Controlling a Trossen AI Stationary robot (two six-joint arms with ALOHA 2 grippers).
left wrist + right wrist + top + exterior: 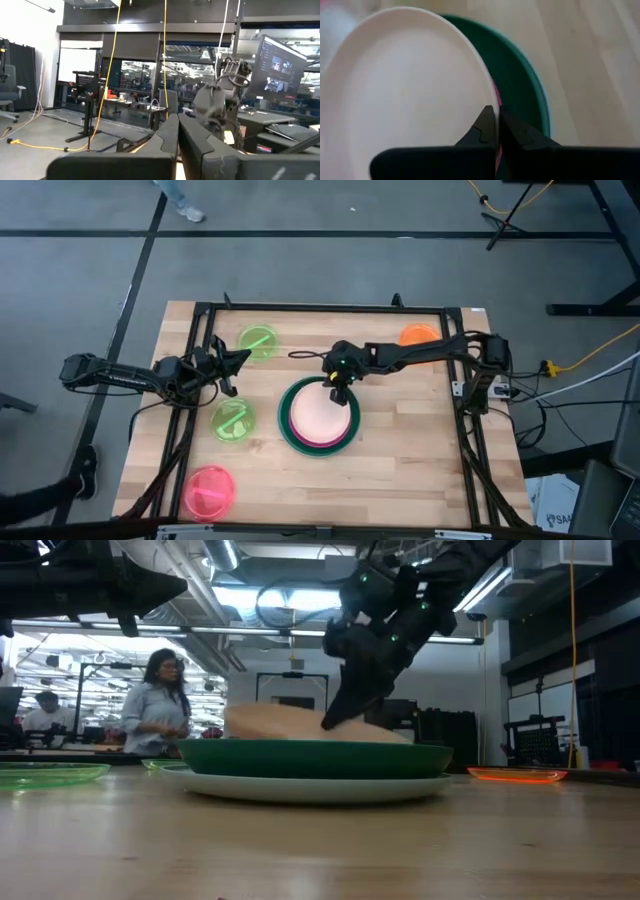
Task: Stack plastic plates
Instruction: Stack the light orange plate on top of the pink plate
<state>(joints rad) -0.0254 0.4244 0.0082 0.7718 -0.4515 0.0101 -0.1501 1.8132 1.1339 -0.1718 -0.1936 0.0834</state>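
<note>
Right gripper (337, 392) is shut on the rim of the cream plate (322, 415), which sits in the stack with the magenta plate (318, 439) and dark green plate (286, 423) in the middle of the desk (400, 470). Left gripper (232, 361) is shut too — it hangs between two lime green plates (258, 342).

Low view: the cream plate tilts up on one side.

Right wrist view: closed fingers (487, 127) — right at the cream rim.
</note>
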